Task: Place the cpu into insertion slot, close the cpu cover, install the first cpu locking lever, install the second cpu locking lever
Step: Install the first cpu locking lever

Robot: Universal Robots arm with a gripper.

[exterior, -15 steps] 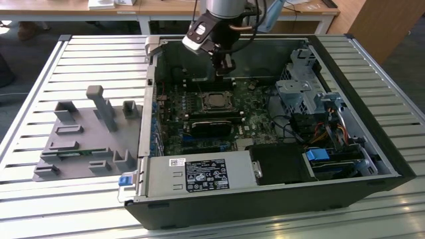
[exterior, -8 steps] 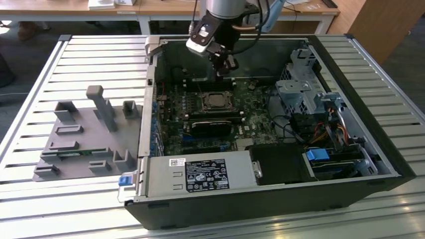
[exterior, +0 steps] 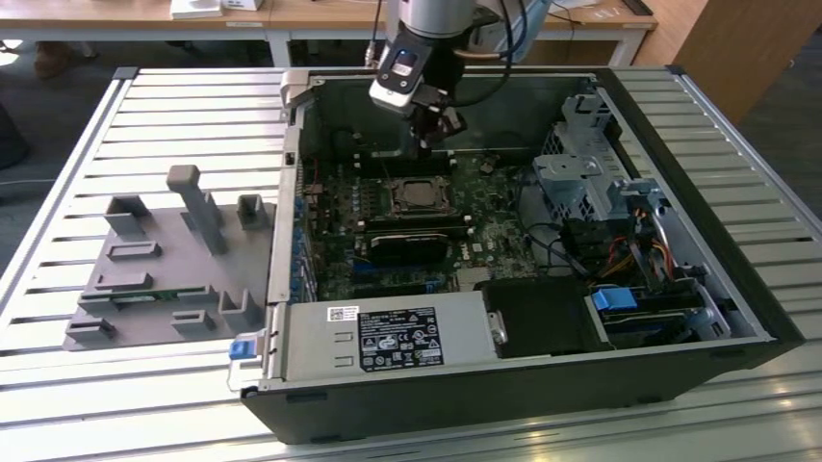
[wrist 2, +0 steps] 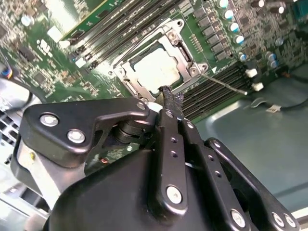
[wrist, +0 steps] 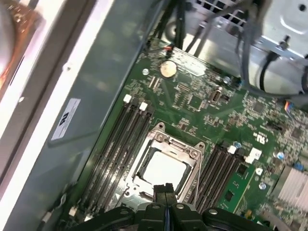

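The cpu lies in the insertion slot on the motherboard inside the open computer case. In both wrist views its pale metal top shows through the cut-out of the cpu cover, which lies flat around it. A thin wire lever juts from one socket corner out over the memory slots. My gripper hangs just above the far edge of the socket. Its black fingertips are pressed together, shut on nothing.
The case walls ring the board. A drive cage and cables fill the exterior view's right, and a power supply lies at the front. A grey fixture plate with upright holders sits on the slatted table at the left.
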